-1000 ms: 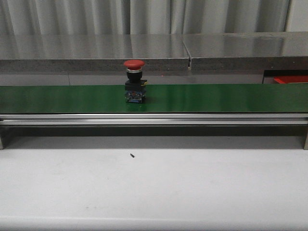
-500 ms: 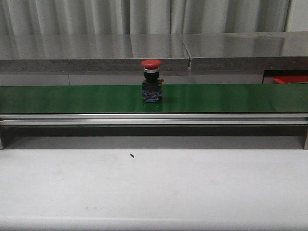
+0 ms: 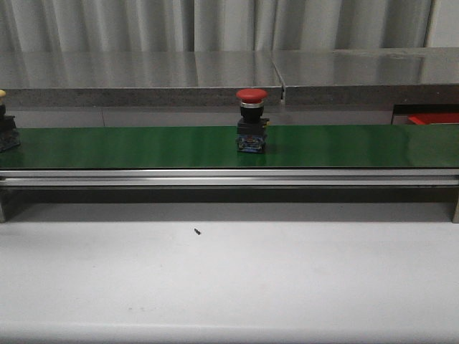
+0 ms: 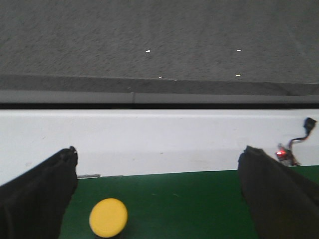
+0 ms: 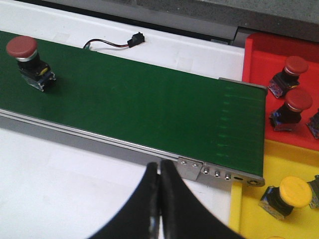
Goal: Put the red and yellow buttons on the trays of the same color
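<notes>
Right wrist: right gripper (image 5: 159,196) closed, empty

Matt green belt (image 3: 129,147), brushed metal rail (image 3: 215,178), glossy, probably plastic red button (image 3: 252,94).

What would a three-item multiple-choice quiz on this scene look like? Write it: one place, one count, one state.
1. Where does the red button stand?
A. on the green belt
B. in the yellow tray
C. on the white table

2. How many red-capped buttons show in the red tray?
A. none
B. two
C. five

3. How is the right gripper?
A. open
B. shut, empty
C. shut on a button

Key: 1 A, it stands upright on the belt. 2 B, two red caps show there. 3 B, its fingers meet with nothing between.
</notes>
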Robot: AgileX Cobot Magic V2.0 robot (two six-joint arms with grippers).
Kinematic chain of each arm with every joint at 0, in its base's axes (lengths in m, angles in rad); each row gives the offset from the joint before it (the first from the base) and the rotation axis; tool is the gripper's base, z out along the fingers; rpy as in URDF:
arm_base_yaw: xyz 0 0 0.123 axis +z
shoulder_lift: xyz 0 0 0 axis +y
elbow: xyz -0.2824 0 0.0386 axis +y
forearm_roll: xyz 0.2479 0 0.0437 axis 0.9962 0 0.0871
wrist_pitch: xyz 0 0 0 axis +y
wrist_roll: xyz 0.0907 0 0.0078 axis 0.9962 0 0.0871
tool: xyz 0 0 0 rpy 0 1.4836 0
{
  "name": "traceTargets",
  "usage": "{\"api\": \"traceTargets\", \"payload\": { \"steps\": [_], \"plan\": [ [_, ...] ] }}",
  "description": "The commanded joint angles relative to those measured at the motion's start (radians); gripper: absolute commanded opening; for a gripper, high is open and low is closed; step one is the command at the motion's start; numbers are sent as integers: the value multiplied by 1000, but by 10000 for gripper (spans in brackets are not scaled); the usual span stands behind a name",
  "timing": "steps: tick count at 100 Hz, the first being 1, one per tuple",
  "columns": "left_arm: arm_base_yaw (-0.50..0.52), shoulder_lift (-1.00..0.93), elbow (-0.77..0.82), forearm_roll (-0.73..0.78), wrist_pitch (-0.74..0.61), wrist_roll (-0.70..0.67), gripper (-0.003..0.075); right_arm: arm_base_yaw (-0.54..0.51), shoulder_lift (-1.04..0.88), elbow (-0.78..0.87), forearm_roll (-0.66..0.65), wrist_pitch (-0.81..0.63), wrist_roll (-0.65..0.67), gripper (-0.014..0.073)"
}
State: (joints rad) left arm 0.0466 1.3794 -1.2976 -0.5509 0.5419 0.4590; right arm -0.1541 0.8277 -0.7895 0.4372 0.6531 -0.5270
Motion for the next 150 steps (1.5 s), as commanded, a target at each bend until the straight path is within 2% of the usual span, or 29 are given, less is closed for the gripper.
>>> {"api": "traceTargets", "payload": {
  "steps": [1,28,53,62,67,76,86,89,120,127,134,141,143,144,150],
  "plan": [
    [-40,-124,27,-13,-87,8,597,0,-12,-28,13,-55,-8,-67],
    [-148,-484,357,-13,-180,19,587,0,-12,-28,13,-55,-8,-67],
    [-156,-804,659,-22,-202,19,574,0,-12,-28,13,-55,-8,-67],
    [-156,-904,743,-24,-202,19,499,0,-12,-28,13,-55,-8,-67],
    [-156,-949,779,-33,-202,19,428,0,-12,-28,13,-55,-8,-67],
    [-156,-1017,831,-47,-204,19,251,0,-12,-28,14,-55,-8,-67],
    [-156,-1058,860,-58,-205,19,20,0,-12,-28,14,-55,-8,-67],
    [-156,-1060,864,-62,-205,19,-18,0,-12,-28,14,-55,-8,-67],
    [-156,-1060,868,-62,-208,19,-19,0,-10,-28,38,-35,-7,-57],
    [-156,-1060,868,-62,-208,19,-19,0,-10,-28,38,0,-7,5],
    [-156,-1060,868,-62,-208,19,-19,0,-10,-28,40,46,-7,135],
    [-156,-1060,868,-62,-208,19,-19,0,-10,-28,42,82,-7,323],
    [-156,-1060,868,-62,-208,19,-19,0,-10,-28,44,89,-7,407],
    [-156,-1060,868,-62,-208,19,-19,0,-10,-28,46,90,-7,407],
    [-156,-1060,868,-62,-208,19,-19,0,-10,-28,50,93,-7,586]
  ]
}}
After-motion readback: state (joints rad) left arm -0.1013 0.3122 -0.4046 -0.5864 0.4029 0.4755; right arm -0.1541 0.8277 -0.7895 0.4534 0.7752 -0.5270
